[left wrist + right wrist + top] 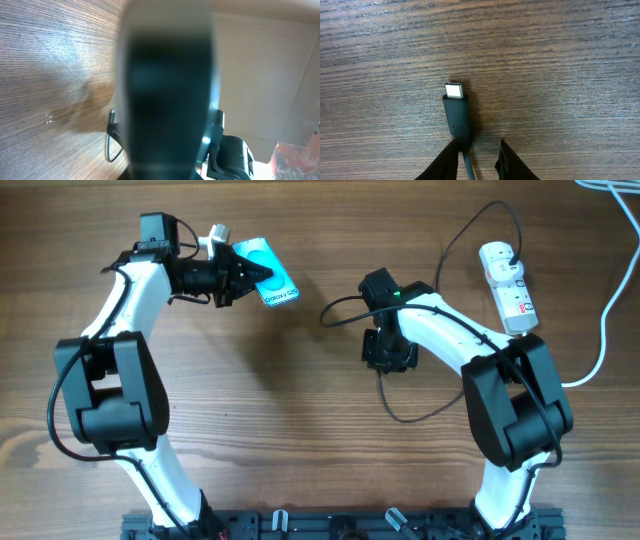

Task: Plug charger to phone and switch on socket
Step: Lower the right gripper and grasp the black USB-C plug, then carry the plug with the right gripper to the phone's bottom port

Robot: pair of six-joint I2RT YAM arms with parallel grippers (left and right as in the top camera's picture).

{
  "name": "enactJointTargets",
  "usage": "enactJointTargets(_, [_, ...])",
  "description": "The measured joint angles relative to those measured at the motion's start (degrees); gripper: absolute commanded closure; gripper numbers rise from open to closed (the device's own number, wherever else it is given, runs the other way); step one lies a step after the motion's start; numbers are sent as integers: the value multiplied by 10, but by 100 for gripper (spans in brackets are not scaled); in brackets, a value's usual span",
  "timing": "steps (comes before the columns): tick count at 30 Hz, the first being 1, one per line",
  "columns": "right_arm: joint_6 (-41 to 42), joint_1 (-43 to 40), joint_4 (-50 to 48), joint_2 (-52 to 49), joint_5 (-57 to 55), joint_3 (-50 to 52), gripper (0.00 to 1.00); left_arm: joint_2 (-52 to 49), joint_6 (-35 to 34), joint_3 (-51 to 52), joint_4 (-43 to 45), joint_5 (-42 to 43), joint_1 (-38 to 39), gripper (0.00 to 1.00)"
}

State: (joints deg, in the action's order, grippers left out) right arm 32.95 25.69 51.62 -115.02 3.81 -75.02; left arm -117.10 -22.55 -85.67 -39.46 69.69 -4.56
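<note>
Now the right gripper [477, 150] straddles the charger [457, 117], jaws parted, its tip just ahead; next, pinch it and carry it to the phone [277, 282] the left gripper [248, 275] clamps.

Likely a lab: robot arms [130, 380] on wooden table [300, 430].

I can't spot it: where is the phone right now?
In the overhead view, the phone is upper left of centre, held across its middle by the left gripper, well apart from the socket at far right.
</note>
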Motion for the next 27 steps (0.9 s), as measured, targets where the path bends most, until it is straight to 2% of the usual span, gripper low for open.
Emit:
enactJointTargets(7, [0,0,-9,0,0,0,73,0,0,0,0,0,0,96])
enactJointTargets(18, [0,0,-16,0,0,0,85,0,0,0,0,0,0,96])
enactJointTargets(27, [0,0,-16,0,0,0,89,0,0,0,0,0,0,96])
